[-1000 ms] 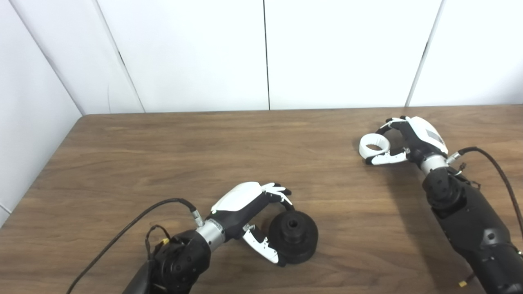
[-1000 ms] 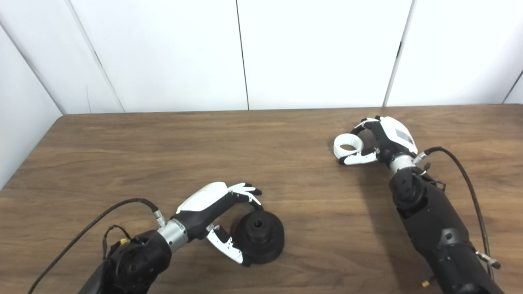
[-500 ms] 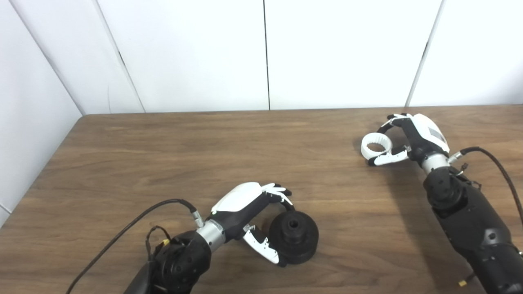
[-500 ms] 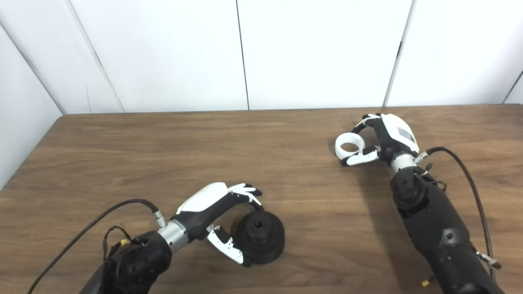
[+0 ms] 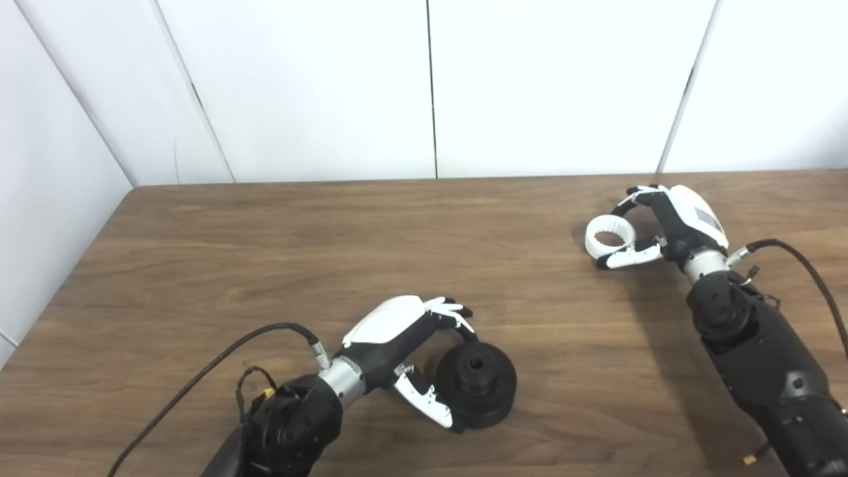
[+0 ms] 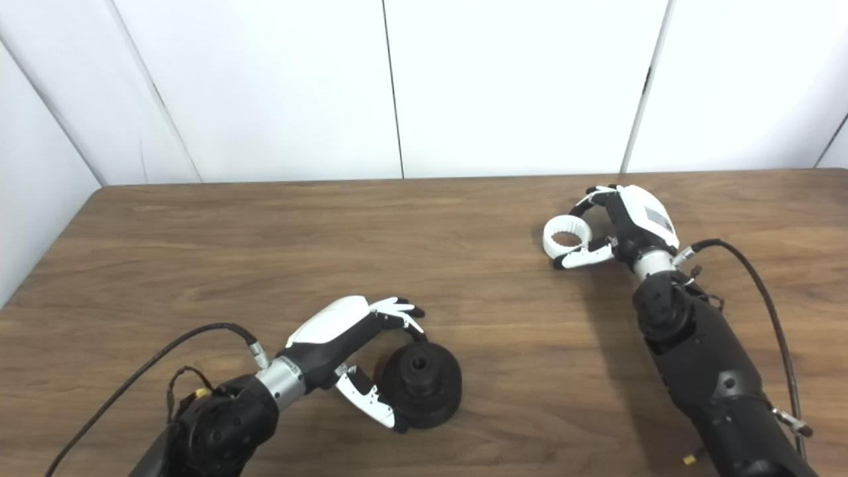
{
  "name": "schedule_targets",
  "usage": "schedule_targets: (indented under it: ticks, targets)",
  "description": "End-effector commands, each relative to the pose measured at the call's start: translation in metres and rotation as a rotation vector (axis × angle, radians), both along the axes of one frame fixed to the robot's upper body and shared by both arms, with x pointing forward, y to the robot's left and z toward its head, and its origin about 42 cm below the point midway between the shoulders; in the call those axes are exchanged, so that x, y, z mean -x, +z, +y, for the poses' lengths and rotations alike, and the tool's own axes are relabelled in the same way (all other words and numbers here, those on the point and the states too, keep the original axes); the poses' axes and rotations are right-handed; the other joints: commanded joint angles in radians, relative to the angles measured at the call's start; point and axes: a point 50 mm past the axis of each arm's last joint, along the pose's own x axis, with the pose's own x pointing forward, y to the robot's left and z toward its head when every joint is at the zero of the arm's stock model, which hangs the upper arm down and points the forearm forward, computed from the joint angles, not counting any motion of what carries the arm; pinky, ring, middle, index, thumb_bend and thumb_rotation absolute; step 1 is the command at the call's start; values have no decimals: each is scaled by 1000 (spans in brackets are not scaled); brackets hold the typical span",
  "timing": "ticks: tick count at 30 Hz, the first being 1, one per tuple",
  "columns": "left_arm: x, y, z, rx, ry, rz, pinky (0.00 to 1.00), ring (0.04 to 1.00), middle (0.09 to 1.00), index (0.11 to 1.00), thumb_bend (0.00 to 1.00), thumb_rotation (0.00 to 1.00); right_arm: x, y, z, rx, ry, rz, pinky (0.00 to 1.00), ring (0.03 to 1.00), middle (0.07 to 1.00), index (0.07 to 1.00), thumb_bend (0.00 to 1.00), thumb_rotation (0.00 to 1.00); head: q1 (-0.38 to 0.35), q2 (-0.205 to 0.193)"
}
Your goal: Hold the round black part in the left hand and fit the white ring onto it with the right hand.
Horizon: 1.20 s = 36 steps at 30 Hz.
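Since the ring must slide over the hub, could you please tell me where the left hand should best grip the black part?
Probably by its outer rim, from the side, fingers and thumb opposite each other. The black part lies flat with its raised hub upward, so a side grip by the left hand leaves the top free for the white ring.

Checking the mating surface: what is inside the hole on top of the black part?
The round black part has a dark central bore, apparently empty; its depth is lost in shadow. The white ring is elsewhere, in the right hand.

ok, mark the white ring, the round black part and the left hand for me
white ring [image 5: 610,239], left eye view, near band of the ring.
round black part [image 5: 478,386], left eye view, top face beside the centre hole.
left hand [image 6: 338,324], right eye view, white back shell.
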Motion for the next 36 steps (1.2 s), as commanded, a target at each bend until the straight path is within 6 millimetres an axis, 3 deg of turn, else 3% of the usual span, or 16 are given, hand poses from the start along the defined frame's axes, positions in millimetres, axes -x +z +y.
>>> schedule_targets:
  ticks: [1,16,36]
  targets:
    - [-2,3,-1,-3,-12,-12,869,969,906,593,908,236,-8,31,3,-15,16,-97,904,956,862,491,524,151,-2,0]
    - [-4,1,-1,0,-16,-14,870,967,904,594,909,226,13,51,4,-48,46,-95,887,947,857,492,524,153,-10,-3]
    - [-6,-1,-1,-6,-14,-16,873,969,903,592,912,235,68,79,19,-148,157,-83,894,936,850,491,524,155,-14,-2]
